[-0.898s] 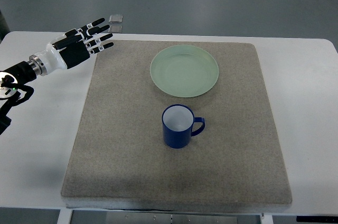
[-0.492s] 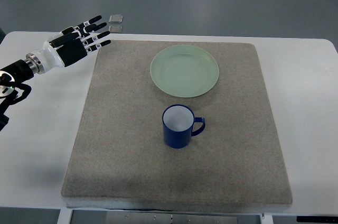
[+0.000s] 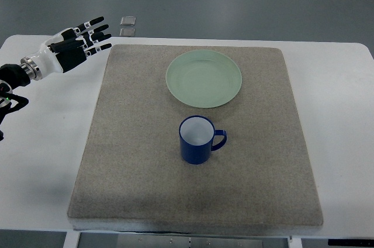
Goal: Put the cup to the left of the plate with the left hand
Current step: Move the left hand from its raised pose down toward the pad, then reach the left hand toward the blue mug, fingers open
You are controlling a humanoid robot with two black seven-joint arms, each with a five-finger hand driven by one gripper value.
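A blue cup [image 3: 198,140] with a white inside stands upright on the grey mat [image 3: 134,160], its handle pointing right. It sits just in front of the pale green plate [image 3: 204,78], which lies at the mat's back centre. My left hand [image 3: 82,40] hovers over the white table at the far left, beyond the mat's back left corner, fingers spread and holding nothing. It is far from the cup. No right arm shows.
The mat covers most of the white table [image 3: 47,131]. Two small grey squares [image 3: 127,24] lie on the floor past the table's back edge, near my left hand's fingertips.
My left hand has drawn back to the left and slightly up the picture, away from the mat. Cup and plate have not moved.
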